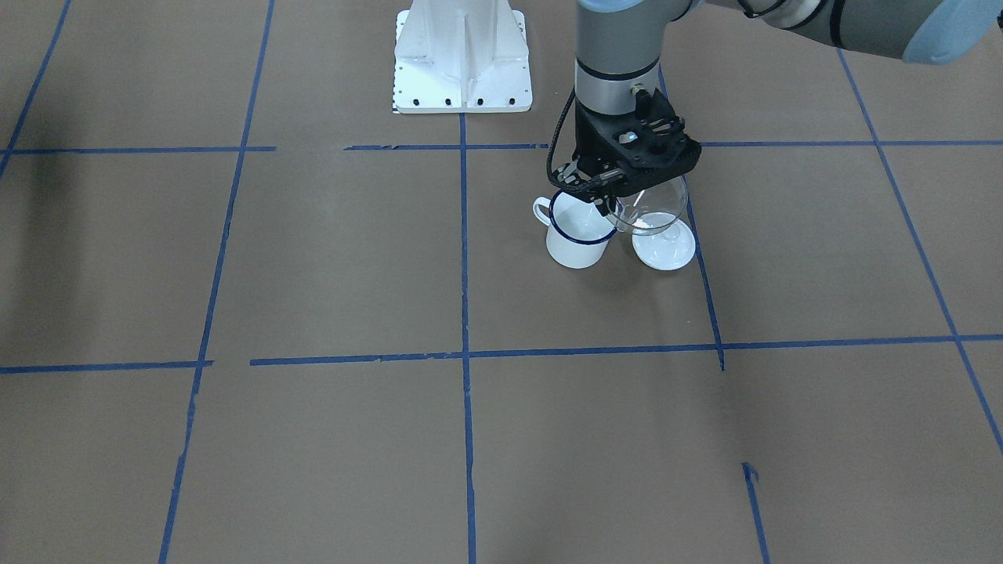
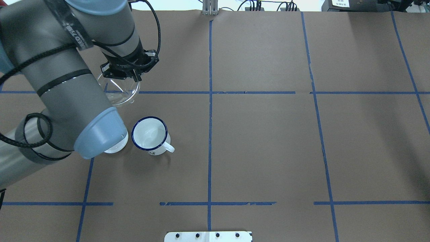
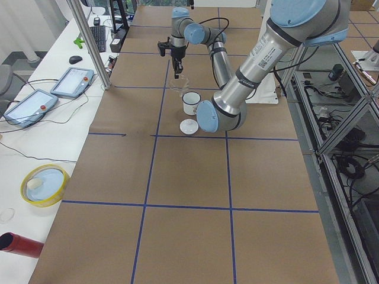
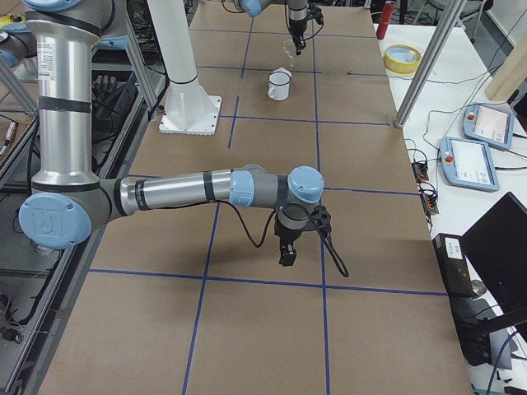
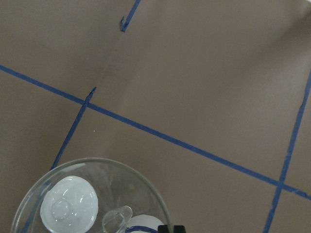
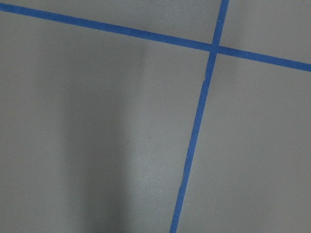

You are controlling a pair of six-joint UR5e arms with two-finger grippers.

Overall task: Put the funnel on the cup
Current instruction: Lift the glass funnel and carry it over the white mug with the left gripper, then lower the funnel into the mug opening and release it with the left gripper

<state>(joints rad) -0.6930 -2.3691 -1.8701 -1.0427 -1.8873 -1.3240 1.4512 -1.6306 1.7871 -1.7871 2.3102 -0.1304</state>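
Observation:
My left gripper (image 1: 615, 186) is shut on the rim of the clear funnel (image 1: 652, 211) and holds it in the air, spout down. In the overhead view the gripper (image 2: 128, 78) and funnel (image 2: 118, 91) are beyond the cup and to its left. The cup (image 2: 149, 133), a white mug with a dark blue rim, stands upright and empty on the table (image 1: 578, 232). The left wrist view looks down through the funnel (image 5: 92, 167). My right gripper (image 4: 286, 253) hangs over bare table far from the cup; I cannot tell whether it is open.
A round white knobbed lid (image 1: 664, 243) lies on the table beside the cup, partly hidden under my left arm's elbow in the overhead view (image 2: 116, 146). The robot's white base (image 1: 462, 59) stands behind. Blue tape lines cross the brown table.

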